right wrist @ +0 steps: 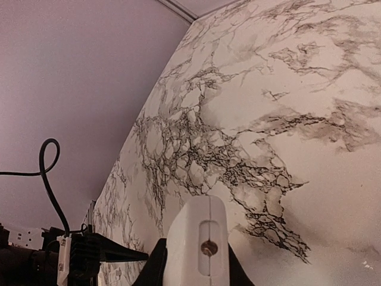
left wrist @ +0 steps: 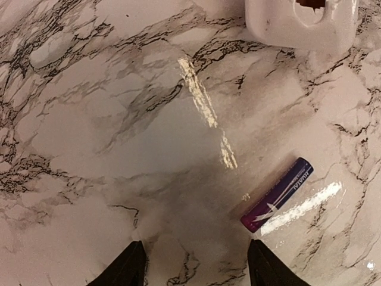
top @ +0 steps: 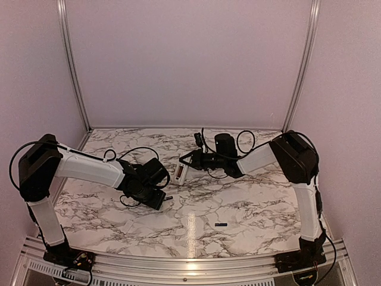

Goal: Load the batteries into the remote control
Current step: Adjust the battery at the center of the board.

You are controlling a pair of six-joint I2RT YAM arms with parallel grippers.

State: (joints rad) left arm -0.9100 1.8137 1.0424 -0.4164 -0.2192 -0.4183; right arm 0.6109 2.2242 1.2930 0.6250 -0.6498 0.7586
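The white remote control (top: 180, 170) is clamped at one end by my right gripper (top: 187, 162) and held just above the marble at centre. In the right wrist view the remote control (right wrist: 199, 238) fills the space between the black fingers (right wrist: 156, 262), end-on. One battery (top: 168, 198), a slim dark cylinder, lies on the table just right of my left gripper (top: 161, 200). In the left wrist view that battery (left wrist: 277, 195) lies just ahead and right of the right fingertip. My left gripper (left wrist: 196, 265) is open, with bare marble between its tips. A second battery (top: 221, 224) lies nearer the front edge.
The marble table (top: 250, 202) is walled on three sides by pale panels with aluminium posts (top: 72, 65). Cables (top: 244, 140) loop over the right arm's wrist. A metal rail (top: 190, 262) runs along the near edge.
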